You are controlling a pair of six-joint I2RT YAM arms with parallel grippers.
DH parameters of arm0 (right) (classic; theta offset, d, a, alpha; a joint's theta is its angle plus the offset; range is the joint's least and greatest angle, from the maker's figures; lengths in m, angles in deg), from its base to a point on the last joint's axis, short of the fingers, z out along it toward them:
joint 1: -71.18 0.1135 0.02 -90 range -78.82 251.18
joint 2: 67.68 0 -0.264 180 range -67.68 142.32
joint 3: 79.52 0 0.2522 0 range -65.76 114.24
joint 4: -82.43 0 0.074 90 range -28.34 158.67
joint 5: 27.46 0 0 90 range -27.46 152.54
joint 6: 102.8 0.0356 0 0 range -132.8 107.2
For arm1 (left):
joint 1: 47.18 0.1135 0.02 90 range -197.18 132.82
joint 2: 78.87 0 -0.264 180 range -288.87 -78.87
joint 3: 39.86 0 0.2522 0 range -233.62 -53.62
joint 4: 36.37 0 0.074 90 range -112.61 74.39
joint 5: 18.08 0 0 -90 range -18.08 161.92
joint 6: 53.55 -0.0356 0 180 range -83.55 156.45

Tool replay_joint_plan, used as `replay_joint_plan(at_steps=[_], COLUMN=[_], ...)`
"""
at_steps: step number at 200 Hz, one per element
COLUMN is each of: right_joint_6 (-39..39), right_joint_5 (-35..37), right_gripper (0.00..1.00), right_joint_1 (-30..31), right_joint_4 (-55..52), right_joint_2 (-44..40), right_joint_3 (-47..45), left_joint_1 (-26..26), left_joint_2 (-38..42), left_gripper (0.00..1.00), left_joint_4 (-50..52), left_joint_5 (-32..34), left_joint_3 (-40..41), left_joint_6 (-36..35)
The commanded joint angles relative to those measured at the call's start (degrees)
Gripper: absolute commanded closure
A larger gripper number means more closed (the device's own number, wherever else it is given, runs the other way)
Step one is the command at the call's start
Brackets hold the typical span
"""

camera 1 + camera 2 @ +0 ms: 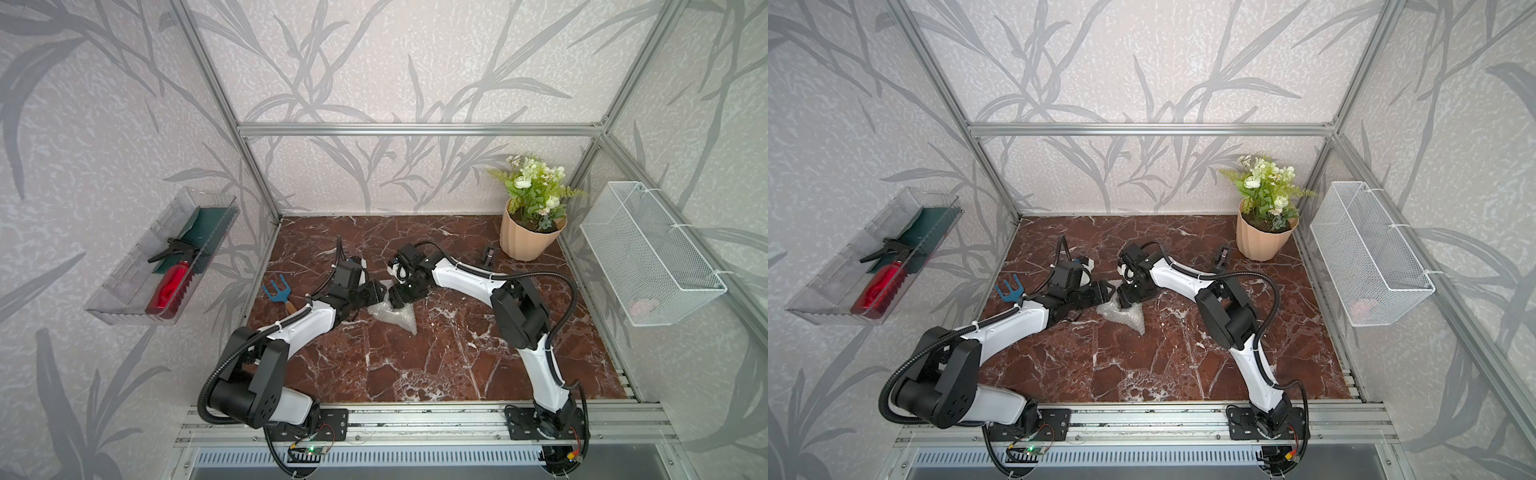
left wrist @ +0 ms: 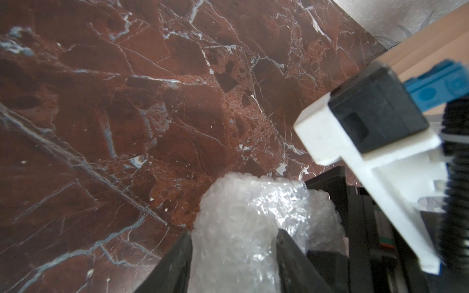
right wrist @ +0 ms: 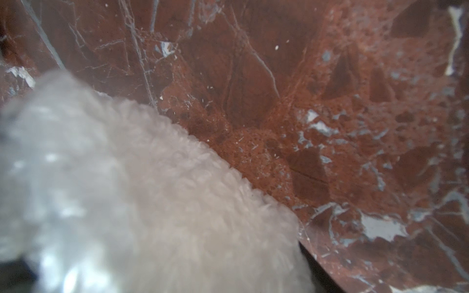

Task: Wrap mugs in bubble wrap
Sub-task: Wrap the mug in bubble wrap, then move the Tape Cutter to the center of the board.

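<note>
Midway across the surface (image 1: 415, 365), the bubble wrap (image 2: 248, 203) roll is being pinched crosswise by the left claw (image 2: 233, 232), its long axis pointing away; the right claw (image 1: 397, 299) is partly spread.

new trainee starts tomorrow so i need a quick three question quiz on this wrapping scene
1. True or false: the bubble wrap lies spread flat on the table.
2. Where is the red bottle? A) in the clear tray on the wall B) in the wire basket C) beside the plant pot
3. Fill in: in the left wrist view, the left gripper has ___ between its fingers.
Key: 1 false, it is bunched into a bundle; 2 A; 3 bubble wrap.
</note>
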Motion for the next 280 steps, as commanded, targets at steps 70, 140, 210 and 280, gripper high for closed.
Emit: replay_joint_plan(at_steps=[70, 140, 210, 280], right_joint_6=[-0.1, 2.7, 4.0, 3.1], right_joint_5=[-1.0, -6.2, 3.6, 22.0], right_gripper=[0.27, 0.21, 0.15, 0.13], right_joint_1=[0.4, -2.3, -16.1, -28.0], right_joint_4=[-4.4, -3.7, -4.1, -5.5], right_joint_2=[-1.5, -12.6, -22.7, -11.4], right_joint_3=[-0.8, -4.8, -12.1, -4.0], left_joint_1=[-3.4, -3.9, -5.1, -5.8], left_joint_2=[-1.3, -1.2, -1.0, -1.1], left_gripper=[0.6, 0.61, 0.6, 0.61], left_joint_4=[6.3, 6.2, 5.1, 5.3], left_joint_5=[6.6, 9.3, 9.9, 10.2], left_joint_3=[2.9, 2.8, 2.8, 2.9], left_joint_6=[-1.0, -1.2, -1.2, -1.7])
